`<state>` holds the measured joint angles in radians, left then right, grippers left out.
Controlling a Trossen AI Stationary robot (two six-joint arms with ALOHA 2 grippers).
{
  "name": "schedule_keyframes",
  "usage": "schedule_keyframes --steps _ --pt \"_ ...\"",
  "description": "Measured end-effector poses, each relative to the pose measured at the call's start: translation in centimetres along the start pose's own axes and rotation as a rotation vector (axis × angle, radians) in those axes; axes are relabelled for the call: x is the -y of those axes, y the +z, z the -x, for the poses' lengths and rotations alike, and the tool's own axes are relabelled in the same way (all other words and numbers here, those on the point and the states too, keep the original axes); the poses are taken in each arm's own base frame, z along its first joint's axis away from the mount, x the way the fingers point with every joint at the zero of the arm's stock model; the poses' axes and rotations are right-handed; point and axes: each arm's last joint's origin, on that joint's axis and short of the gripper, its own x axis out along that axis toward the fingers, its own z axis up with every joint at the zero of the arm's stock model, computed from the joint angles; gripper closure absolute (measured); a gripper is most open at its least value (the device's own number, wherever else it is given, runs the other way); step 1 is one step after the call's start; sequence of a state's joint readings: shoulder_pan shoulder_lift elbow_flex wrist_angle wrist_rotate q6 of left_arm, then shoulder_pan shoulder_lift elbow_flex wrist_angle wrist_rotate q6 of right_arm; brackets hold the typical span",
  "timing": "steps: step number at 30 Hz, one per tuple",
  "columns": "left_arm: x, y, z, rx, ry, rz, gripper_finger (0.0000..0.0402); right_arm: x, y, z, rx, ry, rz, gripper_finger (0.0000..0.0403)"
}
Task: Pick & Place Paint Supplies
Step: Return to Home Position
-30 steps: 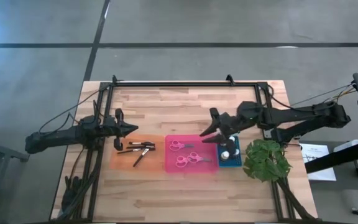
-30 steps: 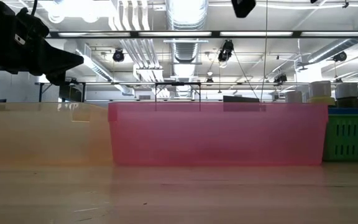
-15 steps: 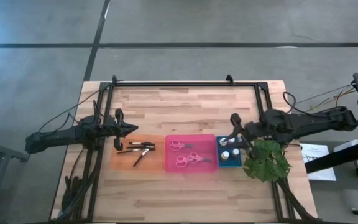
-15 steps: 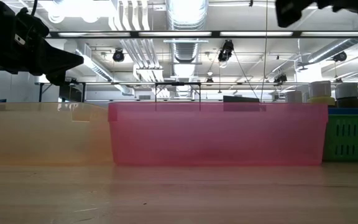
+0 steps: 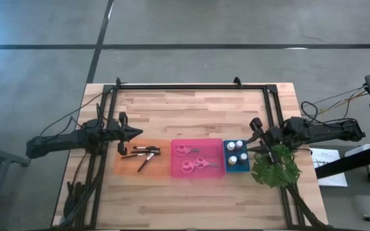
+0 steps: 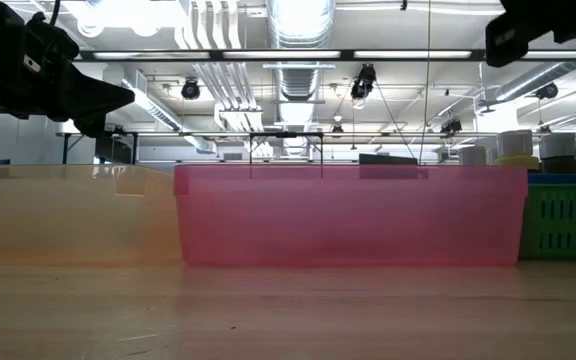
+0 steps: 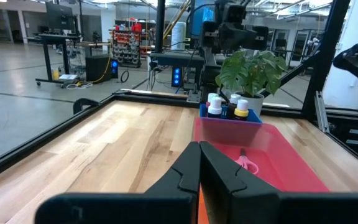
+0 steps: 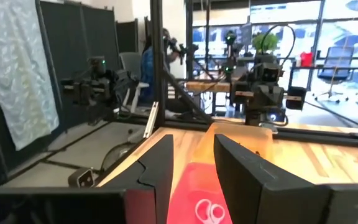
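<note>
The left arm point(image 5: 69, 141) stretches in low from the left edge toward the middle, forearm nearly level. Its left gripper point(image 5: 136, 133) points to the right, the two dark fingers point(image 7: 188, 171) pressed together into a single tip. The right arm point(image 5: 326, 130) reaches in from the right edge and lies close to its own side, and the right gripper point(image 5: 254, 135) points to the left with its fingers point(image 8: 160, 168) held apart, a clear gap between them. Both grippers hang raised in the air, well apart from one another, and both are empty.
</note>
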<state>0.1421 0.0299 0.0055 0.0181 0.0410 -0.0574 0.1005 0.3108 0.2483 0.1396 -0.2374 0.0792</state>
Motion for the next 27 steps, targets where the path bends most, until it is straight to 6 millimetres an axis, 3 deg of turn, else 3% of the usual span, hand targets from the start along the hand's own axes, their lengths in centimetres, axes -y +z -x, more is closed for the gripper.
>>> schedule_keyframes --steps 17,27 --pt "0.0 0.0 0.0 0.0 0.0 0.0 0.039 0.1 -5.3 2.1 0.093 -0.055 -0.008 0.0292" --pt "0.0 -0.1 0.0 -0.008 0.0 0.0 0.039 0.4 -6.3 2.1 -0.003 -0.13 0.049 0.0292"
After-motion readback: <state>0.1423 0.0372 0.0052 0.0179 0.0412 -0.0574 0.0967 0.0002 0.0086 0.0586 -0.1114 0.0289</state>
